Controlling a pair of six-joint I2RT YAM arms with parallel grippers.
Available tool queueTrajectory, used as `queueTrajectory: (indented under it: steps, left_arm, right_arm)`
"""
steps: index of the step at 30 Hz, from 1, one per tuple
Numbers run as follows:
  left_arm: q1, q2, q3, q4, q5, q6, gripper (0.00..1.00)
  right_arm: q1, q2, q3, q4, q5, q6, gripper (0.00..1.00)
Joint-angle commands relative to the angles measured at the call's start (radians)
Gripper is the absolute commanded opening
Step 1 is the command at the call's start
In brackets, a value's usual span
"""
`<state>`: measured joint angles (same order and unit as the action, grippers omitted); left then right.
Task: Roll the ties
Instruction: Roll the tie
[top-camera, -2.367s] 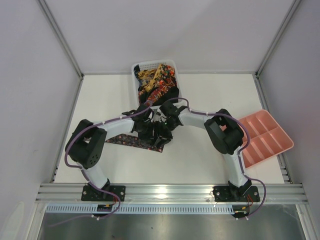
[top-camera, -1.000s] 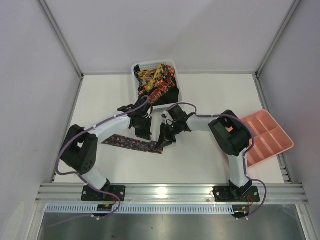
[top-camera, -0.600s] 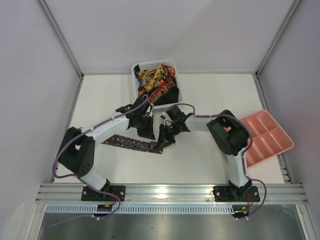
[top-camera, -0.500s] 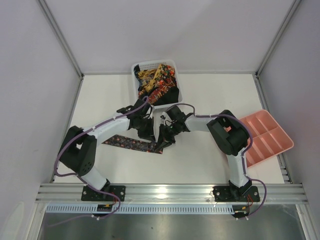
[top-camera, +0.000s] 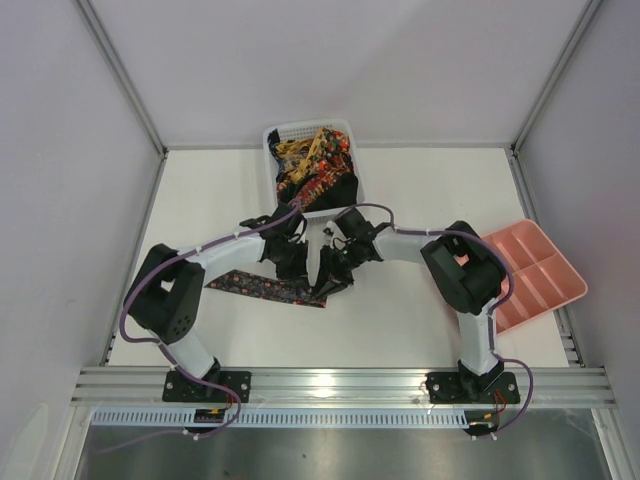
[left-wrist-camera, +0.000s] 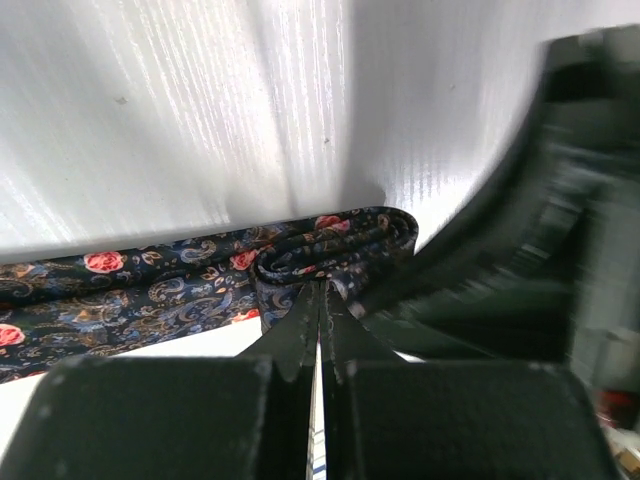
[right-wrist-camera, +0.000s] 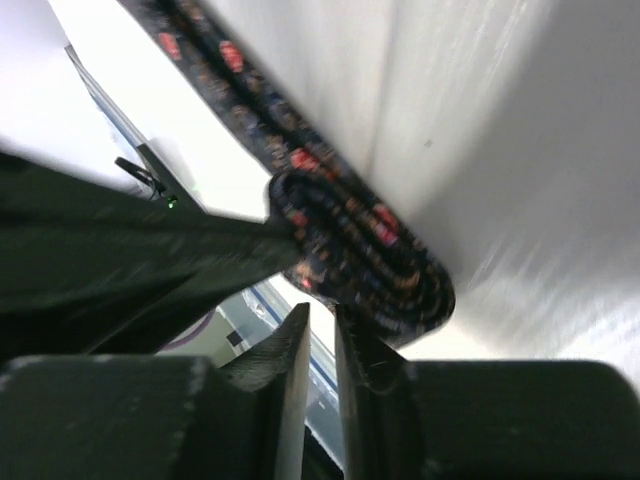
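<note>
- Ties (top-camera: 312, 160) in red, orange and yellow fill the white mesh basket (top-camera: 305, 127) at the far middle of the white table (top-camera: 430, 190), and one more lies on the tabletop nearer the arms
- Pink compartment tray (top-camera: 530, 272) sits at the table's right edge, well apart from the cloth
- Basket stands at the table's back edge, just beyond where both grippers meet
- Patterned tie (top-camera: 250, 284), dark with red roses, stretches flat from left of centre to the middle of the table, its right end wound into a small roll (left-wrist-camera: 335, 243)
- Left gripper (left-wrist-camera: 319, 295) has its jaws pressed to a hairline, tips against the roll's near edge; whether any cloth is pinched between them I cannot tell
- Right gripper (right-wrist-camera: 320, 318) shows only a narrow slit with nothing in it, its tips just beside the roll, opposite the left gripper
</note>
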<state>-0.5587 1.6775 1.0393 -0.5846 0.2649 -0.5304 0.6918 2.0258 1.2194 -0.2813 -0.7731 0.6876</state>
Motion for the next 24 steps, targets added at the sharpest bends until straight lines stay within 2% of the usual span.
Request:
queueTrajectory:
  steps: [1,3,7,12,15,18,24]
  left_arm:
    - [0.0,-0.004,-0.013,0.016,-0.029,0.02,0.0]
    - [0.0,-0.007,-0.019,0.02,-0.032,0.023,0.01]
    - [0.002,-0.013,-0.028,0.028,-0.036,0.026,0.01]
    - [0.005,-0.004,-0.027,0.034,-0.049,0.035,0.0]
    - [0.005,0.002,-0.024,0.04,-0.053,0.04,0.01]
    - [0.009,0.005,-0.021,0.045,-0.053,0.043,0.01]
    - [0.011,-0.004,-0.039,0.055,-0.064,0.044,0.0]
  right_arm:
    - [-0.024,-0.102,0.002,-0.047,0.024,-0.034,0.23]
    - [-0.034,-0.131,-0.021,-0.059,0.024,-0.039,0.26]
    - [-0.049,-0.162,-0.067,-0.061,0.038,-0.042,0.46]
    - [-0.055,-0.15,-0.116,-0.018,0.032,-0.019,0.56]
    - [-0.055,-0.138,-0.138,0.033,0.023,-0.003,0.68]
    - [-0.054,-0.11,-0.136,0.066,0.023,-0.002,0.7]
    - [-0.043,-0.049,-0.129,0.142,-0.015,0.078,0.68]
